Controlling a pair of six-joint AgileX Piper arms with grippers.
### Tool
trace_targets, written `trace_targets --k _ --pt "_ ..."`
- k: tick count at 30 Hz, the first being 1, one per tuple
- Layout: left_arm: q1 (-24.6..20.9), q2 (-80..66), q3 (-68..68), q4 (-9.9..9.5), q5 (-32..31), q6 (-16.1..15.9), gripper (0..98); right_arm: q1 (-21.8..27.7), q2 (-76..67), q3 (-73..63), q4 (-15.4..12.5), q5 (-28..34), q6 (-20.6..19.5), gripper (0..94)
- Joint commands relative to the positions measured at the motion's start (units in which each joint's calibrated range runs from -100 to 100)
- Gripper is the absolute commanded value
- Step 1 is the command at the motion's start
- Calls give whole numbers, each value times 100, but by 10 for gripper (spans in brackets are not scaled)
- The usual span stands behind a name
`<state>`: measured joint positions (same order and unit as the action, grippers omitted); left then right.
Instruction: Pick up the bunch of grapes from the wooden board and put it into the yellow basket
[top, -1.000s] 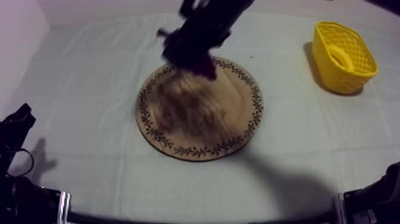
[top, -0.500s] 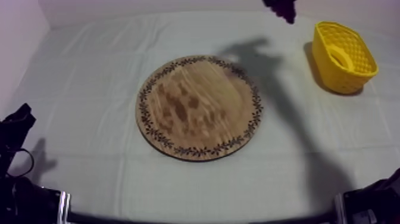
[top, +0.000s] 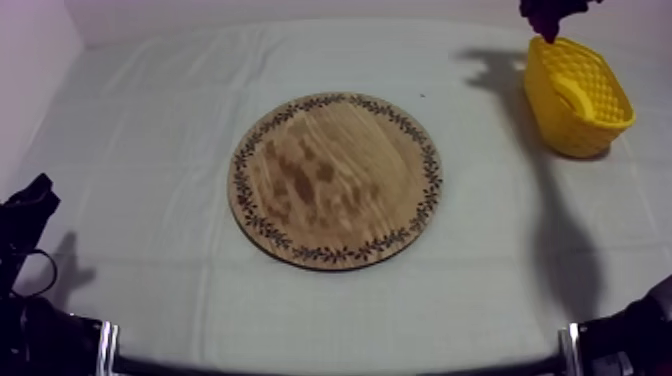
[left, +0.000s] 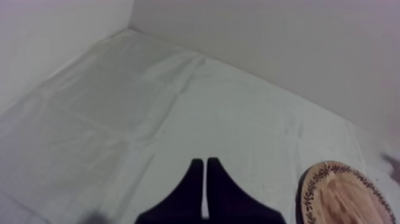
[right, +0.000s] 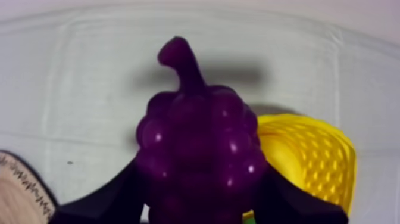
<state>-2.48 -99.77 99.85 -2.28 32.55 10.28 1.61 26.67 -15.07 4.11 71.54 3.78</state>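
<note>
Right wrist view: right gripper (right: 200, 199) clamps glossy knobbly grapes (right: 199, 146); left gripper (left: 205, 170) closed.

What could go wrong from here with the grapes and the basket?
The grapes hang beside the basket's rim, not over its middle; released now, they might strike the rim or land on the cloth. The right gripper pinches their rounded sides, so they could slip out early.
</note>
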Motion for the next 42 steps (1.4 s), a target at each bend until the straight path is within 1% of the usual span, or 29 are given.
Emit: trace_targets --k 1,7,13,20,28,30,31,33,36,39,42 --pt "-1 3 4 1 3 0 0 62 351 -378 50 90 -60 267" --pt "-1 3 4 1 3 0 0 245 1023 -1077 209 390 -157 277" --pt "-1 3 4 1 3 0 0 409 1262 -1206 277 467 -148 280" --pt "-1 3 4 1 3 0 0 520 1251 -759 341 416 -132 286" --pt "-1 3 4 1 3 0 0 534 1024 109 459 68 -154 330" --pt "-1 3 4 1 3 0 0 535 979 184 456 29 -141 371" --pt "-1 3 4 1 3 0 0 535 965 203 450 25 -131 408" --pt "-1 3 4 1 3 0 0 529 948 219 445 50 -107 490" --pt "-1 3 4 1 3 0 0 513 938 222 442 159 -51 640" --pt "-1 3 4 1 3 0 0 512 888 239 409 273 21 762" --pt "-1 3 4 1 3 0 0 522 744 298 348 367 119 839"
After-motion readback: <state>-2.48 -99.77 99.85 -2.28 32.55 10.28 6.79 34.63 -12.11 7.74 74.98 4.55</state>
